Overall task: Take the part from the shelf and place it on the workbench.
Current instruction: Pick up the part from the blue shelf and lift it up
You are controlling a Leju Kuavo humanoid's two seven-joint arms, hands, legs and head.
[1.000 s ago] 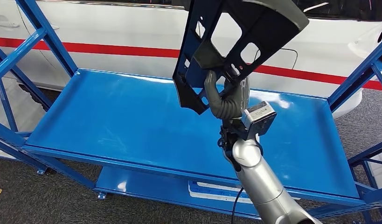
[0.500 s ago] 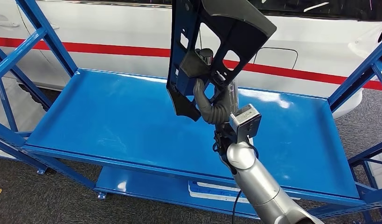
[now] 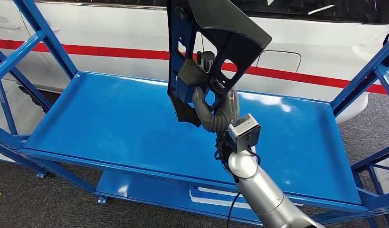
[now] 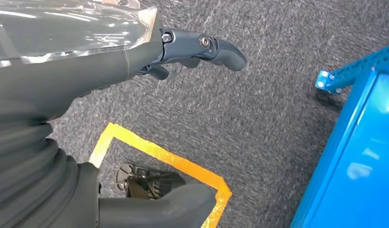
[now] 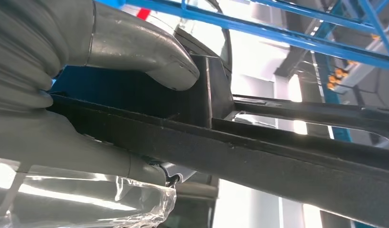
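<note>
One long blue shelf [image 3: 111, 128] is taking up most of the room in front of me, its flat top deck running between angled blue uprights, with a white car [image 3: 111, 33] bearing a red stripe parked just behind it. Above that deck the right arm is carrying the part [image 3: 206, 52], and over the last second it has been swinging it leftward and turning it more upright, so the panel is now standing nearly vertical, well clear of the shelf surface. That suggests to me the pick-up is done and the carry toward the workbench is getting under way, though no workbench is showing yet.

The part is a black, rigid-looking moulded panel with several cut-out windows, a ribbed edge and a small boxed section near its lower end. The right hand [image 3: 216, 107] is clamping that lower end, the grey thumb [image 5: 149, 52] pressing one face and the fingers wrapping the other. The left hand [image 4: 192, 47] is hanging over grey carpet [image 4: 278, 71] beside a yellow floor marking [image 4: 159, 152], fingers loosely extended and holding nothing.
</note>
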